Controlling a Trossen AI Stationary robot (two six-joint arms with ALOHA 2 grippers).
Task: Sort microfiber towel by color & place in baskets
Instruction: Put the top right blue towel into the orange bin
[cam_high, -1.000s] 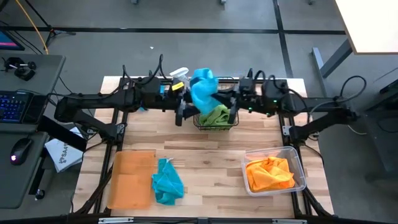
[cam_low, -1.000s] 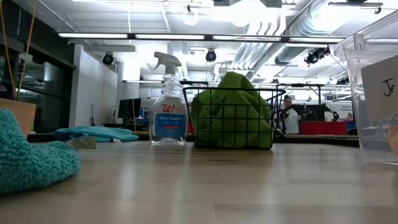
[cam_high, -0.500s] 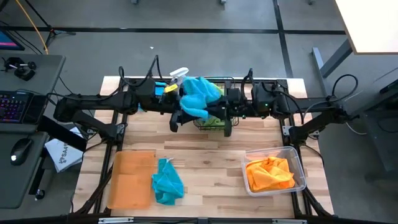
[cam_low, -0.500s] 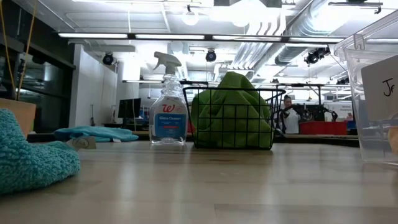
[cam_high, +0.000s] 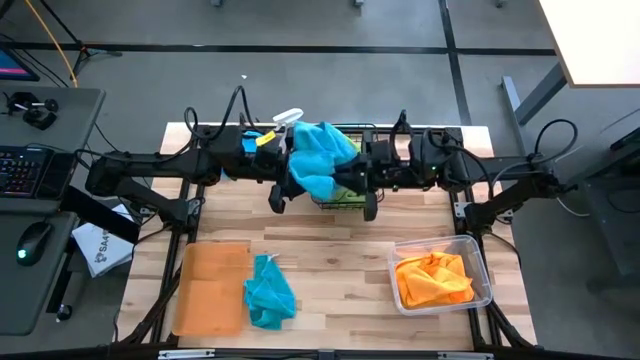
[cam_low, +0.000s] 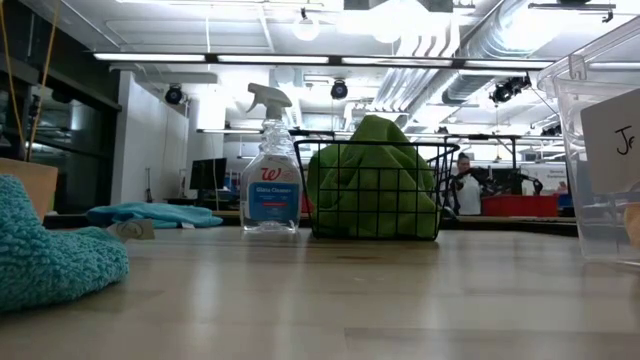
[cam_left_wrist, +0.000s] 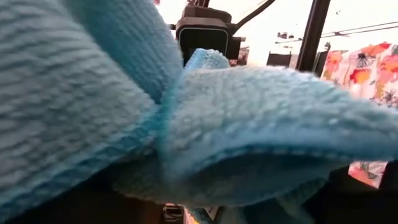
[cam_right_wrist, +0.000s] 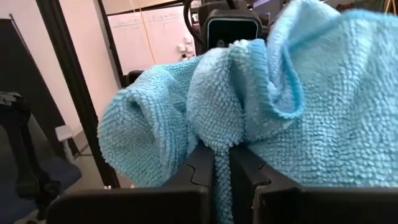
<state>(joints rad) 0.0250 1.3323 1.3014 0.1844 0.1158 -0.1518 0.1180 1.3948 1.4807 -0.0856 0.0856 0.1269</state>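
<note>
A turquoise microfiber towel (cam_high: 318, 158) hangs high over the table's far side between my two grippers, which face each other. My right gripper (cam_right_wrist: 222, 158) is shut on it. My left gripper (cam_high: 302, 176) stands open, with the towel's folds (cam_left_wrist: 236, 124) draped over and between its fingers. Below them the black wire basket (cam_high: 352, 198) holds a lime green towel (cam_low: 372, 185). A second turquoise towel (cam_high: 268, 293) lies bunched on the table beside the flat orange-brown tray (cam_high: 210, 290). The clear bin (cam_high: 478, 262) holds orange towels (cam_high: 432, 277). My right gripper pinches a gathered fold of the turquoise towel (cam_right_wrist: 221, 134) between its two fingers (cam_right_wrist: 200, 168), coming in level from the table's right. The towel is lifted clear of everything, bunched and slack, and spreads away toward the left gripper. My left gripper has the towel's folds lying over it; whether its fingers touch the cloth I cannot tell.
A clear spray bottle (cam_low: 271, 165) with a blue label stands left of the wire basket at the table's far edge. Another turquoise cloth (cam_low: 150, 214) lies flat farther left. Bare wood lies between the tray and the bin.
The turquoise towel, bunched tall over the basket a second ago, has sunk and spread toward the left gripper. Both grippers have shifted slightly toward the table's near edge and risen a little, and the right one has stayed shut on the cloth.
</note>
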